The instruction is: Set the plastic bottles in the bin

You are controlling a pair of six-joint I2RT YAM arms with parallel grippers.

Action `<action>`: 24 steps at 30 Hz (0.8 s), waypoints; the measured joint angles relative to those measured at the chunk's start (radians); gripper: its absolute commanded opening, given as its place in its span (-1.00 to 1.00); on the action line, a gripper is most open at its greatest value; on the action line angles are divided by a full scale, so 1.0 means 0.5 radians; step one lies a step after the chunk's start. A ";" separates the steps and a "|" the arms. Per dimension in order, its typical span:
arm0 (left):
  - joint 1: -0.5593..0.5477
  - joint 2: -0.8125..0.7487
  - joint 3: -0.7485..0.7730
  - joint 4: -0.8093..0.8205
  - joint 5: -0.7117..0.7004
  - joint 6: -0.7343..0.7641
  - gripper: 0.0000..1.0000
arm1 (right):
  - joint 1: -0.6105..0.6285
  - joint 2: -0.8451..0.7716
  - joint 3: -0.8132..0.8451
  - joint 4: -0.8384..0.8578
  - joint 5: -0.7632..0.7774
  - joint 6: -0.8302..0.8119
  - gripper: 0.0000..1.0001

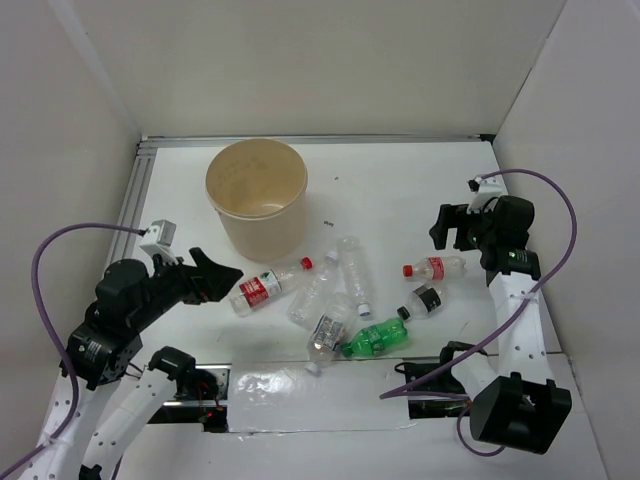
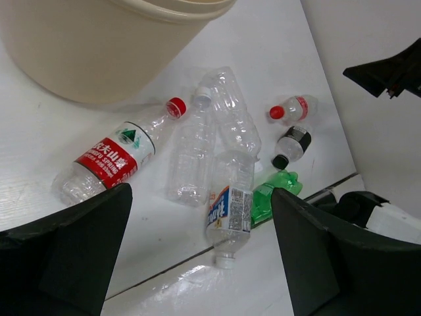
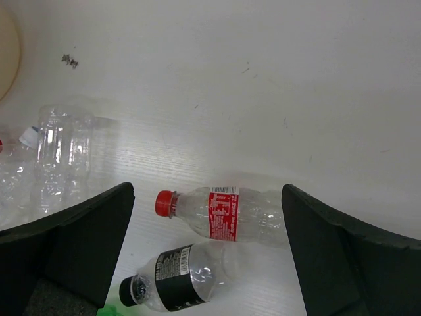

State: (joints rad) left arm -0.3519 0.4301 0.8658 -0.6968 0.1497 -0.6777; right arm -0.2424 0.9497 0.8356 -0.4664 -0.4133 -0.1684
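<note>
**Bottles loose on the worktop, both arms empty-handed**

From where I stand, the left end effector [image 1: 222, 272] is spread wide with nothing in it. The right end effector [image 1: 440, 228] is equally released and bare. The bin [image 1: 262, 232] stands upright at 11 o'clock on the worktop [image 1: 400, 180], and I see no bottle inside it. All the bottles lie flat, from left of centre across to 3 o'clock.

The red-labelled bottle [image 1: 262, 288] lies just ahead of the left fingers, its long axis running 8 to 2 with the cap at 2. The small bottle [image 1: 437, 267] under the right arm lies 9 to 3, cap at 9.

Risks, as I judge them:
- A pinch along a bottle's axis instead of across it could send the round body rolling or squirting free.
- The middle bottles touch, so lifting one may scatter the others.
- The green bottle [image 1: 375, 338] at 6 o'clock could roll off the near edge
</note>
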 measured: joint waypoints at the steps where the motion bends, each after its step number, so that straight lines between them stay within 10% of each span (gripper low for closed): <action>1: 0.000 0.014 -0.008 0.017 0.023 0.009 0.98 | -0.002 0.000 0.000 -0.001 0.009 0.005 1.00; 9: 0.000 0.246 -0.041 0.109 0.173 0.142 0.93 | -0.022 0.005 -0.016 -0.001 0.039 0.029 1.00; 16: -0.002 0.440 -0.043 0.228 0.324 0.256 -0.18 | -0.022 0.044 -0.025 0.004 0.065 0.029 1.00; 24: -0.366 0.840 -0.043 0.305 0.167 0.402 0.63 | -0.022 0.156 -0.072 0.005 0.081 0.020 1.00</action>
State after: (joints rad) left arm -0.5350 0.8501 0.8444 -0.5442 0.2333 -0.4767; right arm -0.2535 1.0275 0.7998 -0.4641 -0.3729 -0.1585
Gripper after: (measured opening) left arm 0.747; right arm 0.999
